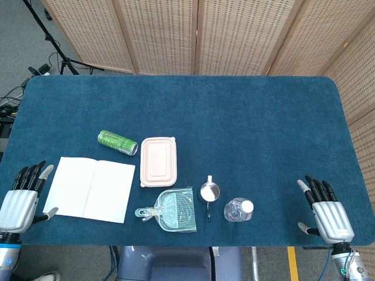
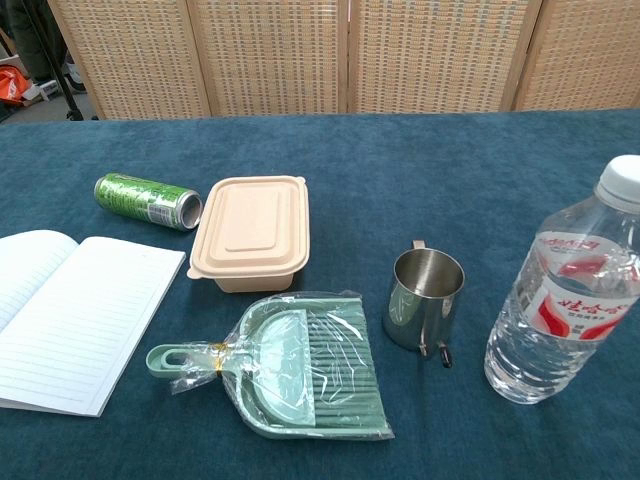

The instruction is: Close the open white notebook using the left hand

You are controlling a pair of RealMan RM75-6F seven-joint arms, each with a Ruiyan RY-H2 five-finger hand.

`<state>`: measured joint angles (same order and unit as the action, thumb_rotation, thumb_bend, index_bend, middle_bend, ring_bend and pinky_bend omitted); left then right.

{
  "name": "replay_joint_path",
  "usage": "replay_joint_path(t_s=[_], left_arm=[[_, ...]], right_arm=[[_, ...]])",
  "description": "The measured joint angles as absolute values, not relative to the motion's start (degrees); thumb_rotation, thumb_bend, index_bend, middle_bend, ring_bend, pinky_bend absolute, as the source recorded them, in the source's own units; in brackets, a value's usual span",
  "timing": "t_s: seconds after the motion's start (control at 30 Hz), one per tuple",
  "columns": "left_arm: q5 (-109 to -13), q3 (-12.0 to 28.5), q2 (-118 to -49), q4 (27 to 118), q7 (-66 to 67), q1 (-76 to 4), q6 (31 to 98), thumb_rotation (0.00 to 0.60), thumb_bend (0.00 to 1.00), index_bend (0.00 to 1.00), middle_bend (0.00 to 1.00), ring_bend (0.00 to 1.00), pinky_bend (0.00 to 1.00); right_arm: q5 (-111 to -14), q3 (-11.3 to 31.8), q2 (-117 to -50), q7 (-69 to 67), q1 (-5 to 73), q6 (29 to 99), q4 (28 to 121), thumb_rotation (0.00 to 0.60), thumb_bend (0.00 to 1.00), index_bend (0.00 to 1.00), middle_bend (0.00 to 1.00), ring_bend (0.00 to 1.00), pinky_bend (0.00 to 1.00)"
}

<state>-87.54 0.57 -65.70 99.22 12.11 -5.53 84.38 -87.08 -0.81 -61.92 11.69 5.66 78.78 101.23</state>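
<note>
Open white notebook (image 1: 89,189) lies flat on the blue table (image 1: 246,117), both hands empty at the near corners.

Head view: the left hand (image 1: 22,199) hovers just beside the notebook's left edge, fingers spread, apparently not touching it; the right hand (image 1: 324,209) sits well apart, fingers likewise spread. Chest view: the notebook's lined pages (image 2: 70,315) face up at far left, near a green can (image 2: 148,200), beige lidded box (image 2: 252,232), wrapped dustpan (image 2: 290,368), steel cup (image 2: 424,298) and water bottle (image 2: 568,300).
</note>
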Motion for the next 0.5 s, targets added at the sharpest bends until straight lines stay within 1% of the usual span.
replay_joint_path(t_s=[0.5], left_arm=[[-87.7, 0.56, -65.95, 98.97, 11.71, -5.85, 83.89, 0.6, 0.0, 0.0, 0.0, 0.0, 0.0]], right_arm=[[-86.97, -0.64, -61.93, 11.71, 5.64, 78.93, 101.36, 0.6, 0.0, 0.0, 0.0, 0.0, 0.0]])
